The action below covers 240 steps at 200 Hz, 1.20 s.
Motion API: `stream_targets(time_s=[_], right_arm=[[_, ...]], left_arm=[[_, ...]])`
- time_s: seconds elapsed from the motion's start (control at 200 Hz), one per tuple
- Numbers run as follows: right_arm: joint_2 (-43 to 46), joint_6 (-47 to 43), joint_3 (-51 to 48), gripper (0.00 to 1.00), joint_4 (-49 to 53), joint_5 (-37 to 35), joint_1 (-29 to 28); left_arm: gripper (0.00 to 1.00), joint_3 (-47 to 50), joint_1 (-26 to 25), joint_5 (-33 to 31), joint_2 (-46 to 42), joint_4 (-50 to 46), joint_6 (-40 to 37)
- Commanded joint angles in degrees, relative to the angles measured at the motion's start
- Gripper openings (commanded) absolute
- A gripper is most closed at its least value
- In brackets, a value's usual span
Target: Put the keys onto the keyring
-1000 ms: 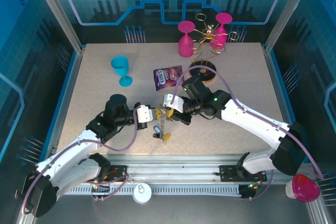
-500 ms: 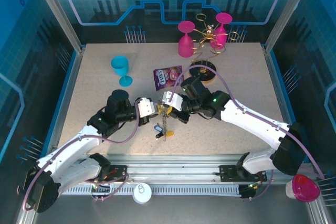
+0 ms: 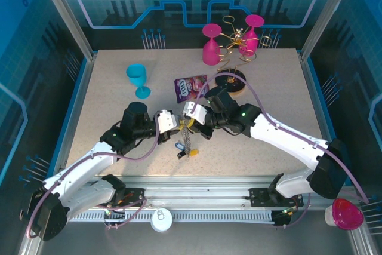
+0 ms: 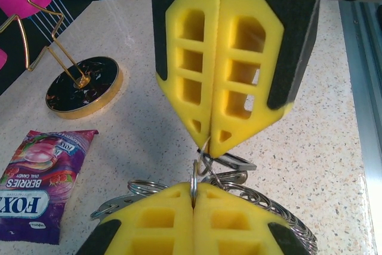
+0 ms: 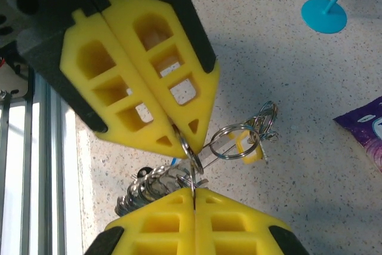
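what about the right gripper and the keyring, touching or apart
Touching. The right wrist view shows the keyring wire pinched between the shut right gripper fingertips.

Left tool (image 4: 194, 190) and right tool (image 5: 194, 194), both pinched closed, tip to tip.

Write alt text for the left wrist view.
Two shut yellow-padded grippers meet tip to tip, left gripper below, right gripper above, both pinching a bunch of thin grey metal rings over a speckled tabletop; purple snack packet lower left.
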<state>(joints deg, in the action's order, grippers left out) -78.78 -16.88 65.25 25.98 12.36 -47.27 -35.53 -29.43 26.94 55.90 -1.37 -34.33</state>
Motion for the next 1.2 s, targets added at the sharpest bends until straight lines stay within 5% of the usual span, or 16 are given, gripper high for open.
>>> stream_targets(time_s=[0.0,0.61,0.871,1.196], right_arm=[[-0.77,3.66,1.06,0.00,-3.24,-1.69,-0.86],[-2.53,14.94,0.84,0.00,-3.75,-6.26,0.06],[3.89,16.12,-4.36,0.00,-4.42,-0.91,2.28],[6.03,31.01,-13.25,0.00,10.90,-13.70,4.20]], left_arm=[[0.00,-2.07,-0.45,1.32,0.01,1.12,1.49],[0.00,-2.09,-0.28,-0.80,-0.09,3.40,3.41],[0.00,-1.22,-0.32,-5.73,0.44,3.47,2.22],[0.00,0.50,-0.30,-7.60,0.44,5.42,0.93]])
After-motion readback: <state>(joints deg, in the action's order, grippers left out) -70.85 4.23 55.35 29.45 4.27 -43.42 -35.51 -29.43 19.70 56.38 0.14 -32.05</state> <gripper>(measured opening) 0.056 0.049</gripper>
